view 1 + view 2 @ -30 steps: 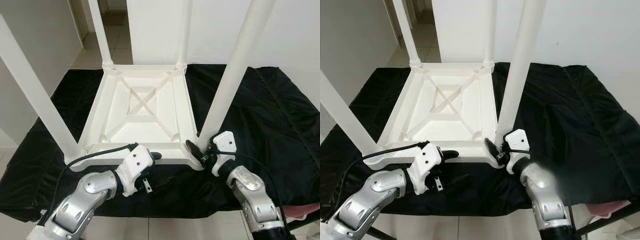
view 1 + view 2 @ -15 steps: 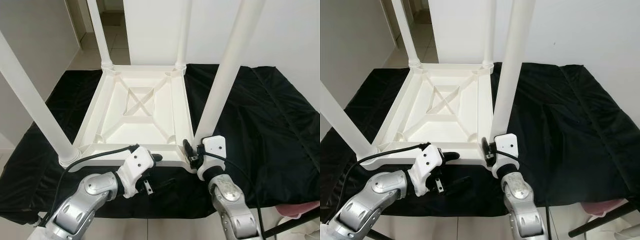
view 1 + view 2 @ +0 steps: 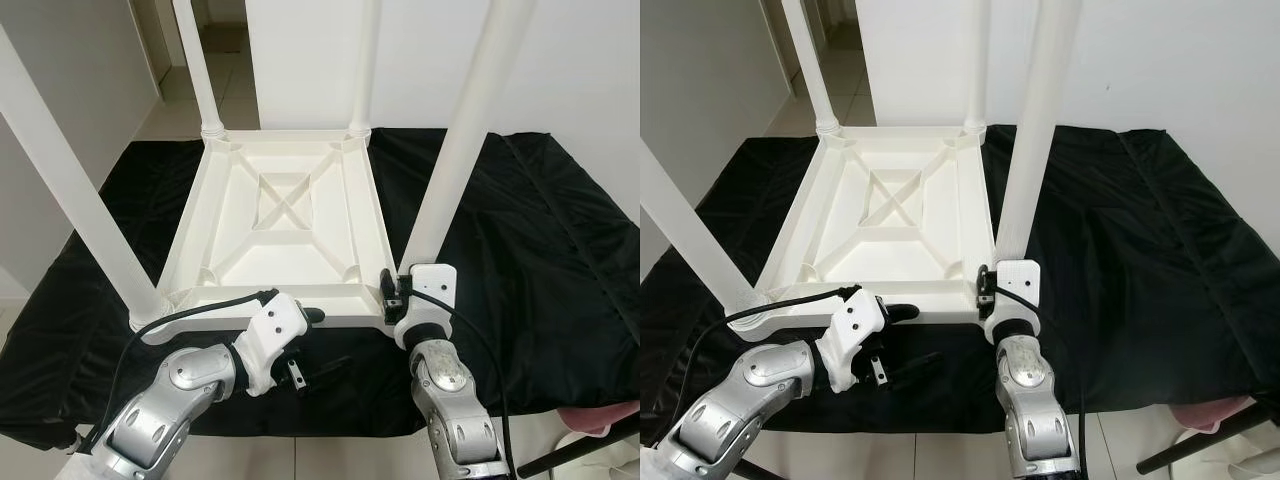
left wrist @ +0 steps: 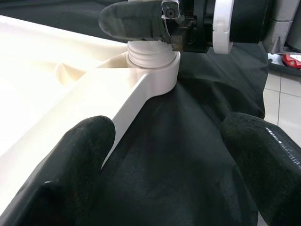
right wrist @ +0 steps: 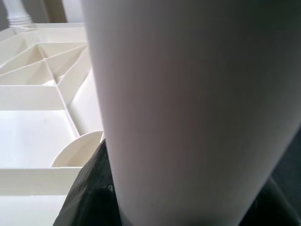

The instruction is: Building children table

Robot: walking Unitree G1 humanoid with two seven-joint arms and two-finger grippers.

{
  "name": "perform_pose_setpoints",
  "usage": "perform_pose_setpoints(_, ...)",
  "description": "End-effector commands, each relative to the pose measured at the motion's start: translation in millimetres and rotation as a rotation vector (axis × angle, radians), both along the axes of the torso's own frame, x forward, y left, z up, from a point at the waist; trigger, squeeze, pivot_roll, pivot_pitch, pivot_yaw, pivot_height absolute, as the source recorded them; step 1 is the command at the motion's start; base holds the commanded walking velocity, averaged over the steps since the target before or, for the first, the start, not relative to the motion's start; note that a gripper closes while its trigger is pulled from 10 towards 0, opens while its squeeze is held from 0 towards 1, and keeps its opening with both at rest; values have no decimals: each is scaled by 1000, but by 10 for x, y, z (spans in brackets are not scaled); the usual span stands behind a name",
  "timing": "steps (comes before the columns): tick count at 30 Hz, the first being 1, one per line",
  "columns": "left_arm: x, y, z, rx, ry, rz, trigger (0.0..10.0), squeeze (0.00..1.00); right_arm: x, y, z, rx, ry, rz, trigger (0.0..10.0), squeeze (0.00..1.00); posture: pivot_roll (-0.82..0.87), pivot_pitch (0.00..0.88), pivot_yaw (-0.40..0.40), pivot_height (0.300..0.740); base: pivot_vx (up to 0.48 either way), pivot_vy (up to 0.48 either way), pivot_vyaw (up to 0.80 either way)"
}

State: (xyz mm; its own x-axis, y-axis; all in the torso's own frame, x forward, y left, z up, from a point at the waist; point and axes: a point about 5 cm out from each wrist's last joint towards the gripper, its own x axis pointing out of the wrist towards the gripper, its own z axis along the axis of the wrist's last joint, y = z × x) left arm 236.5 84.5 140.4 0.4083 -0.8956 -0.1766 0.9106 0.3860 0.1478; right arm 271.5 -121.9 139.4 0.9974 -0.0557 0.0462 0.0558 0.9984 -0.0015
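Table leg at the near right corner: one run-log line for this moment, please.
right gripper: shut on table leg base | left gripper: open, astride tabletop near edge | table inverted on black cloth

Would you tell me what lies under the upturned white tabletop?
A black cloth lies under the tabletop and spreads beyond it on every side but the far one. Whatever supports the cloth beneath is covered, so it cannot be made out.

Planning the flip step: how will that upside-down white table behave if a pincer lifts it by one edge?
The table looks like ribbed moulded plastic, so probably stiff and light for its size. Four long legs stand upward, so it likely gets top-heavy and tips once tilted. It rests on loose black cloth, so pushing may drag the cloth.
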Motion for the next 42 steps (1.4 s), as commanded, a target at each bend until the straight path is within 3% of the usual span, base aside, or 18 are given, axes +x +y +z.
perform_pose_setpoints(1,0,3,22,6,-3,-19,10000,0,7,-54,-109,42,56,-75,10000,0,-64,36,48,740,0,0,0)
perform_pose_setpoints(5,4,-1,27,4,-4,-18,10000,0,10,-60,-99,44,50,-82,10000,0,-64,37,48,740,0,0,0)
perform_pose_setpoints(6,5,-2,28,3,-5,-17,10000,0,9,-60,-94,53,47,-80,10000,314,-64,37,48,740,0,0,0)
perform_pose_setpoints(7,8,-1,28,3,-5,-16,10000,0,6,-54,-86,68,39,-67,10000,1000,-65,35,49,740,0,0,0)
perform_pose_setpoints(15,4,-2,22,5,-4,-20,10000,0,16,-74,-12,59,-7,-13,10000,1000,-68,41,53,740,0,0,0)
perform_pose_setpoints(16,4,-4,23,3,-2,-20,10000,0,25,-110,5,62,-15,24,10000,0,-69,42,52,740,0,0,0)
perform_pose_setpoints(19,3,-5,22,2,0,-20,10000,0,34,-146,22,59,-22,56,10000,0,-69,42,52,740,0,0,0)
perform_pose_setpoints(22,0,-6,17,2,3,-21,10000,0,61,-192,44,44,-21,171,10000,0,-76,43,57,740,0,0,0)
perform_pose_setpoints(24,0,-6,17,2,3,-21,10000,0,61,-192,44,44,-21,171,10000,0,-76,43,57,740,0,0,0)
perform_pose_setpoints(26,4,-29,18,0,1,-32,10000,0,85,-220,91,-26,-34,388,10000,0,-83,38,64,740,0,0,0)
perform_pose_setpoints(33,23,-46,27,-2,-6,-36,10000,0,114,-202,123,-116,-42,552,10000,0,-85,32,65,740,0,0,0)
perform_pose_setpoints(42,25,-56,32,-1,-8,-44,10000,0,146,-298,61,-202,-3,737,10000,0,-82,24,69,740,0,0,0)
